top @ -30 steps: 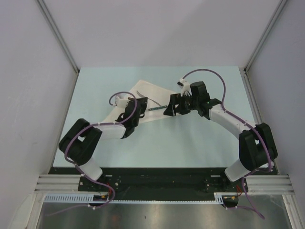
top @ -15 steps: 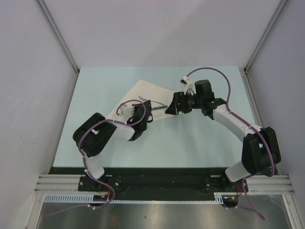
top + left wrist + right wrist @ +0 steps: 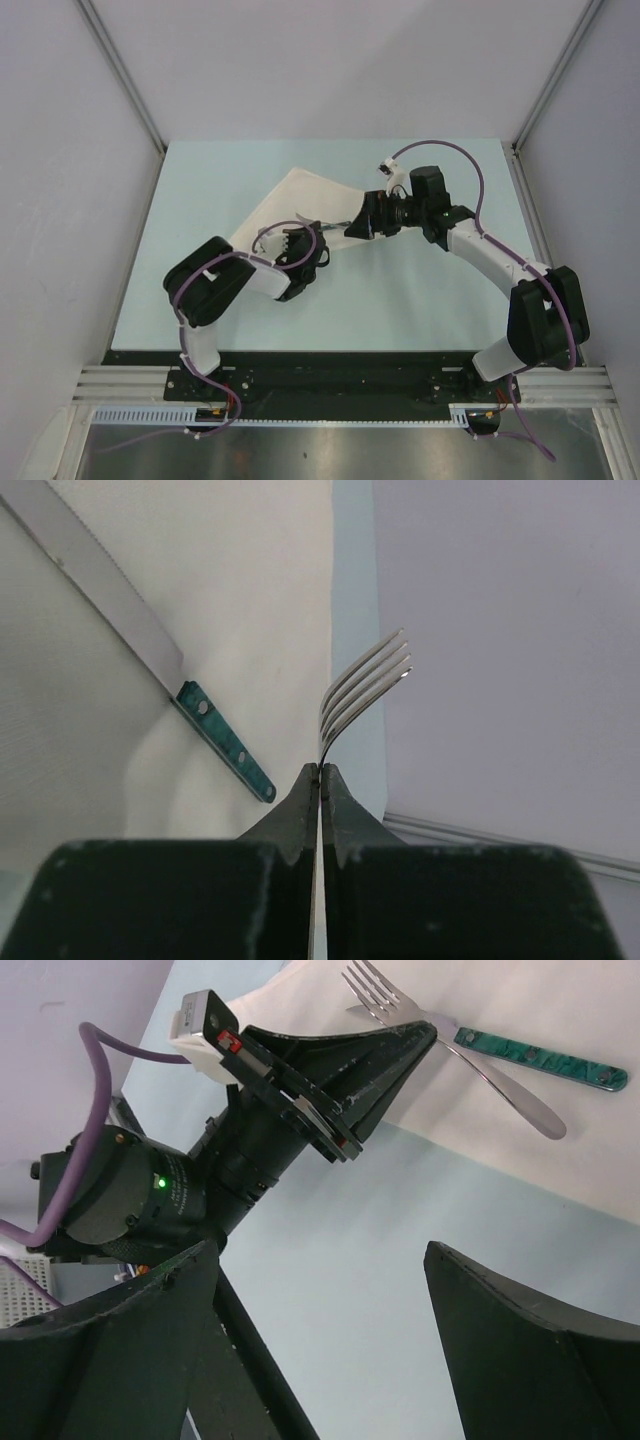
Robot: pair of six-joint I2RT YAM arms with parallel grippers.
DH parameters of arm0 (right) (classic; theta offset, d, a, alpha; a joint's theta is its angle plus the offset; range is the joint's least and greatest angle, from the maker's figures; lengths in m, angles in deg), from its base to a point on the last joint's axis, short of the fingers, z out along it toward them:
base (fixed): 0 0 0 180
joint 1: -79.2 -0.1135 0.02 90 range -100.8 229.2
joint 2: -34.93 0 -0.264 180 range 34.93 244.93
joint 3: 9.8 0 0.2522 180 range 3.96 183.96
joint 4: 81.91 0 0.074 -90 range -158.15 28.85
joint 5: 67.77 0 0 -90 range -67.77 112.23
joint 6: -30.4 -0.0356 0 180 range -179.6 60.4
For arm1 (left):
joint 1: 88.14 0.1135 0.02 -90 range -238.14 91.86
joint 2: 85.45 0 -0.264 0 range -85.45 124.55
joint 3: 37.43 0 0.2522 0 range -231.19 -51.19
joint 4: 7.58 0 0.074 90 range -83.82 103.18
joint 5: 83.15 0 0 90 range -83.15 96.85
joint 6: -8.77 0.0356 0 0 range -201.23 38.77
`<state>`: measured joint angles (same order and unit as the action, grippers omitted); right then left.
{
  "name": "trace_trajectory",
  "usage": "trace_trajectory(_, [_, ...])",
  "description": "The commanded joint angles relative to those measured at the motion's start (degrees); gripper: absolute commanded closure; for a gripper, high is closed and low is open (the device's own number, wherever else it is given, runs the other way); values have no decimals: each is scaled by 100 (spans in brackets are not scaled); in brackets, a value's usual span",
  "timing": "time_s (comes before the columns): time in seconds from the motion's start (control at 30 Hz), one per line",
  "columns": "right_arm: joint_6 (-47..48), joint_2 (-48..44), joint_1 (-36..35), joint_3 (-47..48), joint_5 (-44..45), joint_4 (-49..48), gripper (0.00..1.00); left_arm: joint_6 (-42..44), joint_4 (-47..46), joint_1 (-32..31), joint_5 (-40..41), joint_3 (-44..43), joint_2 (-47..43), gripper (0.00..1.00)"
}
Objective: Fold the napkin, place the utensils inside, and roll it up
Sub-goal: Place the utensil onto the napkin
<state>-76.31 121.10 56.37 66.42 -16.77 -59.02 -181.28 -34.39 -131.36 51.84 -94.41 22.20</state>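
Left claw (image 3: 320, 770): fully closed, pinching the fork (image 3: 362, 685) on edge near its neck. The tines stick out past the fingertips and curve up. In the right wrist view the fork's plain metal handle runs on past the claw tip, over the cloth. Can't tell if it touches the cloth.

Right claw (image 3: 322, 1250): jaws spread wide, nothing between them, only bare desk (image 3: 420, 300) underneath. It points at the left claw from the napkin's 3 o'clock side, near it but apart.

Napkin (image 3: 295, 195): flat on the desk, toward 11 o'clock from desk centre. It lies skewed, with one corner at 12 o'clock and a long edge running down to 7 o'clock. The left claw sits at its 5 o'clock edge.

Knife (image 3: 132, 630): flat on the napkin, apart from both claws. In the left wrist view the blade runs off toward 11 o'clock, and the teal riveted handle ends just beside the left claw tip, at its 9 o'clock. The fork tines sit over the napkin, near the knife blade.

Top view: both arms reach in toward the napkin's 4 o'clock corner. The wrists hide most of the cutlery there.
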Motion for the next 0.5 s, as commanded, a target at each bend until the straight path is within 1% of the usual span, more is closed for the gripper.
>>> trace_trajectory(0.0, [-69,-136,7,-49,-195,-236,11,-401,322,-134,308,-107,54,99])
trace_trajectory(0.13, [-78,-136,-2,-67,-213,-245,11,-419,270,-143,370,-20,89,99])
trace_trajectory(0.23, [-87,-127,-2,-76,-248,-262,11,-454,427,-143,361,-46,106,99])
trace_trajectory(0.47, [-78,-118,-11,-93,-266,-280,11,-507,472,-143,212,-99,300,98])
